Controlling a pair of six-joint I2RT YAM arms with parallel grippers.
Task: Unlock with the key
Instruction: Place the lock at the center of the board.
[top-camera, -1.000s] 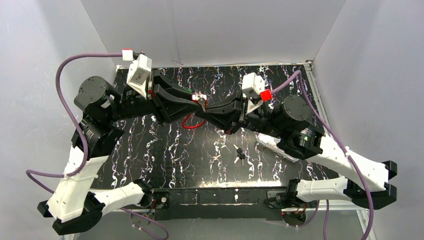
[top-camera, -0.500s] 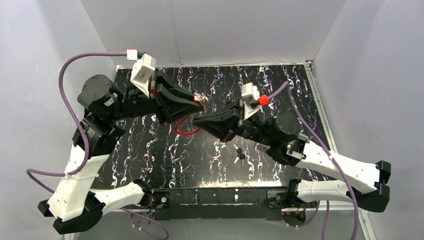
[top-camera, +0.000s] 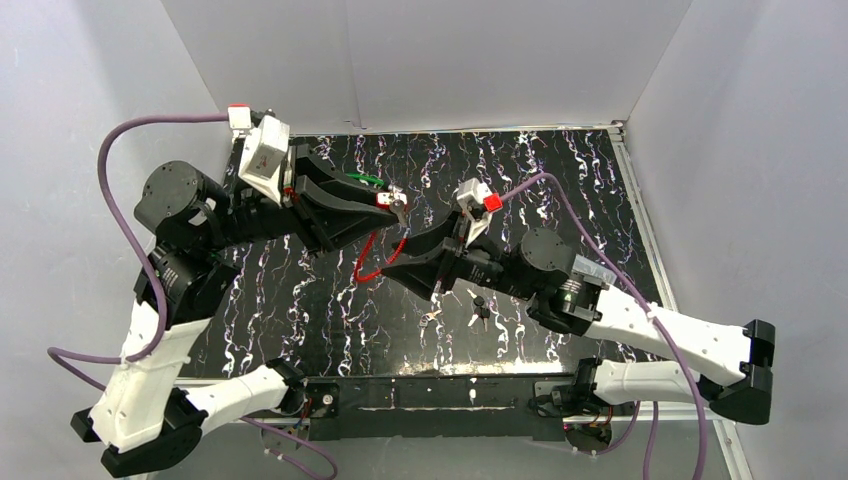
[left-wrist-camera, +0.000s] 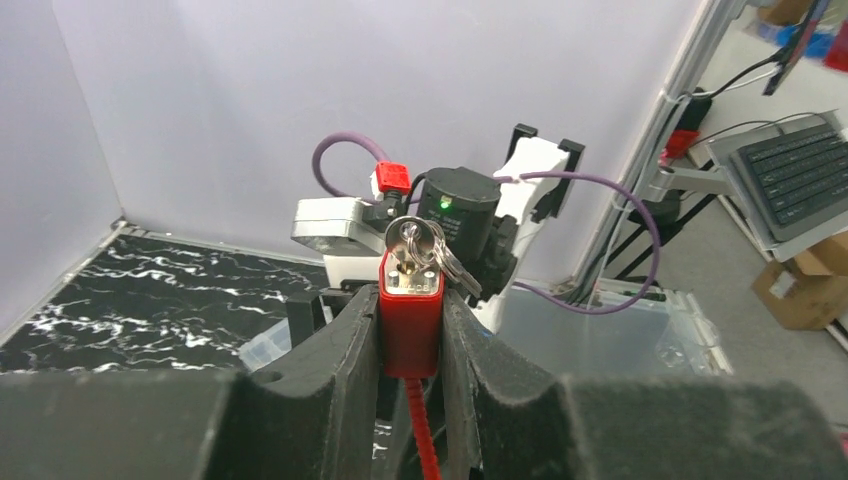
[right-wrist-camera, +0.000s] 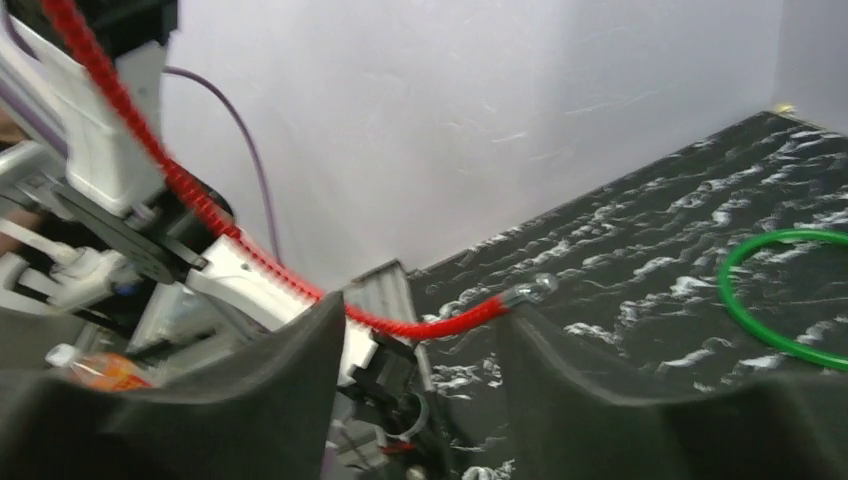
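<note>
The red padlock (left-wrist-camera: 410, 325) stands upright between the fingers of my left gripper (left-wrist-camera: 410, 300), which is shut on its body. The key (left-wrist-camera: 412, 243) sits in its top with a ring of spare keys hanging beside it. From the top, lock (top-camera: 384, 199) and left gripper (top-camera: 388, 206) hang above the table's middle. The lock's red cable (top-camera: 374, 262) droops below. Its free metal tip (right-wrist-camera: 533, 290) shows loose in the right wrist view. My right gripper (right-wrist-camera: 420, 315) is open, with the cable (right-wrist-camera: 420, 326) running across the gap at its fingertips. It sits just below the lock (top-camera: 392, 272).
A green ring (right-wrist-camera: 770, 295) lies on the black marbled table, also seen behind the left gripper as a green ring (top-camera: 362, 179). A bunch of spare keys (top-camera: 481, 310) and a small key (top-camera: 432, 319) lie near the front. A clear plastic box (left-wrist-camera: 585, 335) lies by the right arm.
My right gripper has let go at the key, opened, and dropped left and nearer, under the lock. The left gripper has shifted slightly left with the lock; the cable hangs lower.
</note>
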